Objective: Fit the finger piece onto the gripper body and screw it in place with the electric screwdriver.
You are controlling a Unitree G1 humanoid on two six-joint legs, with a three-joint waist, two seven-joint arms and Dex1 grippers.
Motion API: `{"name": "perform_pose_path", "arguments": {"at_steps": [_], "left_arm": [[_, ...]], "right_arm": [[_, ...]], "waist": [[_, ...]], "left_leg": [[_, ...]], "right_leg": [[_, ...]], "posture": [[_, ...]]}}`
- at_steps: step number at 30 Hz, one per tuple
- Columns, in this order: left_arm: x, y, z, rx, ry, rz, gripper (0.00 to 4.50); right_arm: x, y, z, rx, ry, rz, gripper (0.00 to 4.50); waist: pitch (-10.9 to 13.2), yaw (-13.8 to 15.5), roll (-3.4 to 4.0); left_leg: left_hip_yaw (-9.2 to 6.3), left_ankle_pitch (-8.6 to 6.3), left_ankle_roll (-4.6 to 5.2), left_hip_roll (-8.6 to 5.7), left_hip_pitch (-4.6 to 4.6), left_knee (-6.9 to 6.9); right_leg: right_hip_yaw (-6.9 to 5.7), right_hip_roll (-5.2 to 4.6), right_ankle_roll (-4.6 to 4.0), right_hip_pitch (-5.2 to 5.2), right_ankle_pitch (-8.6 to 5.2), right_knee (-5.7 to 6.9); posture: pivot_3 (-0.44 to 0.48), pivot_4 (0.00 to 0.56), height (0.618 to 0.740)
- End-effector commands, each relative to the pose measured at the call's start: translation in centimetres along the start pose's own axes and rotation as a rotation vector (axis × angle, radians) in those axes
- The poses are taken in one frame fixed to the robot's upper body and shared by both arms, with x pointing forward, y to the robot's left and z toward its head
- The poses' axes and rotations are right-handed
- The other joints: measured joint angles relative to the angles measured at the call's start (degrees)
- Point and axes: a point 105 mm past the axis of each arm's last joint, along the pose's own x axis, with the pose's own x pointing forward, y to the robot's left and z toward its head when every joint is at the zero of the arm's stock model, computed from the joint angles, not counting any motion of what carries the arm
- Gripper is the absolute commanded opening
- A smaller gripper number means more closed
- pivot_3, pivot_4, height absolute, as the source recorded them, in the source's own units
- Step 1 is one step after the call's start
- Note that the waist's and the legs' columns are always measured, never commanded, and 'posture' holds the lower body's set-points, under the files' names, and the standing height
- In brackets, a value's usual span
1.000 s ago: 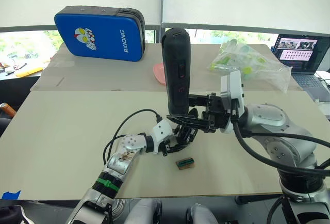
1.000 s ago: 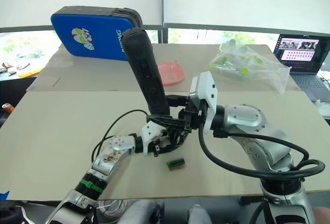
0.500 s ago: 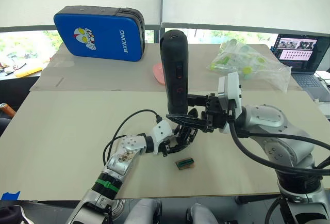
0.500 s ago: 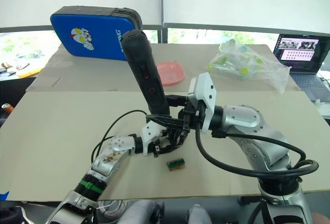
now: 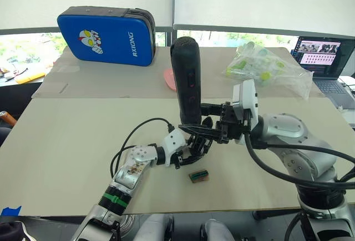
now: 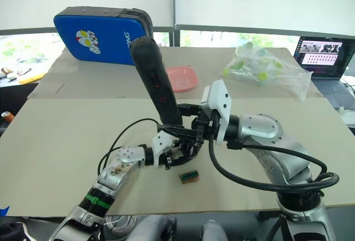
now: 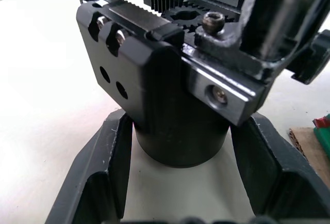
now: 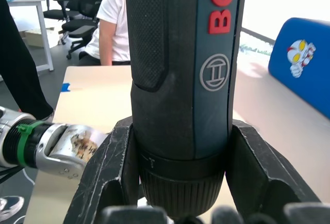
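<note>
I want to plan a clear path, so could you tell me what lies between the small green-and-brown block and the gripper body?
A finger of the left gripper lies between the green-and-brown block and the gripper body, as the left wrist view shows.

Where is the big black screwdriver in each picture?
Left eye view: the electric screwdriver stands upright mid-table, held low by the right hand.
Right eye view: same place, leaning left, in front of the pink dish.
Left wrist view: I can't pick it out; the gripper body is close up.
Right wrist view: its barrel runs up the middle.
Shared landmark: the blue case.
</note>
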Motion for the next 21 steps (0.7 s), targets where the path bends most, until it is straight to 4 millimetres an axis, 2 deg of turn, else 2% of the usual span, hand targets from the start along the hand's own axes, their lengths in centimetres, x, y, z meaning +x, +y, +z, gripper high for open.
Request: {"name": "perform_pose_path", "arguments": {"at_steps": [1, 14, 21], "left_arm": [[0.4, -1.7, -1.9, -0.052, 0.067, -0.063, 2.29], [0.4, -1.8, -2.0, -0.059, 0.069, -0.065, 2.29], [0.4, -1.8, -2.0, -0.061, 0.069, -0.065, 2.29]], "right_arm": [[0.2, 0.5, 1.5, -0.058, -0.046, 0.021, 1.9], [0.0, 0.6, 2.9, -0.064, -0.082, 0.043, 1.9], [-0.2, 0.2, 2.8, -0.059, -0.066, 0.035, 1.9]], "waist": [[0.0, -0.01, 0.0], [0.0, -0.06, 0.0], [0.0, -0.07, 0.0]], "left_leg": [[0.0, 0.0, 0.0, 0.0, 0.0, 0.0], [0.0, 0.0, 0.0, 0.0, 0.0, 0.0], [0.0, -0.01, 0.01, 0.0, 0.0, 0.0]], "right_leg": [[0.0, 0.0, 0.0, 0.0, 0.0, 0.0], [0.0, 0.01, 0.0, 0.0, 0.0, 0.0], [0.0, 0.0, 0.0, 0.0, 0.0, 0.0]], "posture": [[0.0, 0.15, 0.74], [0.0, 0.15, 0.74], [0.0, 0.15, 0.74]]}}
